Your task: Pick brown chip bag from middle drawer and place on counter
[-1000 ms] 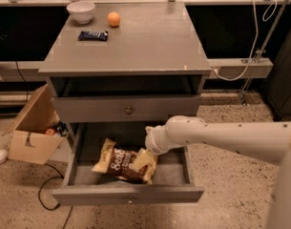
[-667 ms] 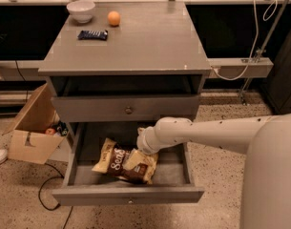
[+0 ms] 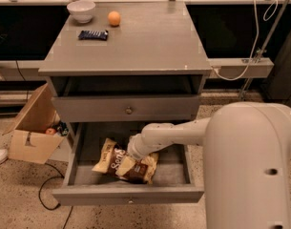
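Observation:
The brown chip bag (image 3: 117, 161) lies flat in the open middle drawer (image 3: 128, 194), dark brown in the middle with cream-yellow ends and white script. My white arm reaches in from the right and the gripper (image 3: 131, 156) is down inside the drawer, right over the bag's middle. Its end shows below the wrist. The grey counter (image 3: 150, 39) tops the cabinet above.
On the counter's far left stand a white bowl (image 3: 81, 10), an orange (image 3: 114, 17) and a dark blue candy bar (image 3: 93, 34). A shut knobbed drawer front (image 3: 129, 110) sits above the open one. An open cardboard box (image 3: 33, 130) stands on the floor at left.
My arm has swung left and lower into the drawer; the gripper went from the bag's right end to over its middle. The bag has not moved.

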Robot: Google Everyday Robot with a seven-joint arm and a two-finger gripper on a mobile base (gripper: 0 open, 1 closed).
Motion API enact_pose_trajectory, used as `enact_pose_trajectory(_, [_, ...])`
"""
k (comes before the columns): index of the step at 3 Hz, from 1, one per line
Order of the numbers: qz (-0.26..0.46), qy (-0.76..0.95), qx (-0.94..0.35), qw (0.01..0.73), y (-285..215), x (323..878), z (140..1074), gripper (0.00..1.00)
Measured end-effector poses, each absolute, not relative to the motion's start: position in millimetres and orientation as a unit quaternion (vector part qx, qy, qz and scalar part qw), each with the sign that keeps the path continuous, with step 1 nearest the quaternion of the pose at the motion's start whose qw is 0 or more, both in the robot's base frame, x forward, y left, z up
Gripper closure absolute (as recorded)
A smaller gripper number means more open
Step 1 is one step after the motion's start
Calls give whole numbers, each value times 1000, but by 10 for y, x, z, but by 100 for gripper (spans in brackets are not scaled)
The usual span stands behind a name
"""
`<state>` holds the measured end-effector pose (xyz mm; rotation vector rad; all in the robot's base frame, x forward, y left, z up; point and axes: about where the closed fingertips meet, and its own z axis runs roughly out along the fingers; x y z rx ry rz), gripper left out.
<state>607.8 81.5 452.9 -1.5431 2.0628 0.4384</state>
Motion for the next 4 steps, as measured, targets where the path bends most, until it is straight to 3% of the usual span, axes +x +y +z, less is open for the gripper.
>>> enact_pose_trajectory(1, [159, 763, -579, 238, 956, 6090, 4233, 3])
enact_pose_trajectory(4, [177, 751, -570, 283, 907, 6133, 4443, 72])
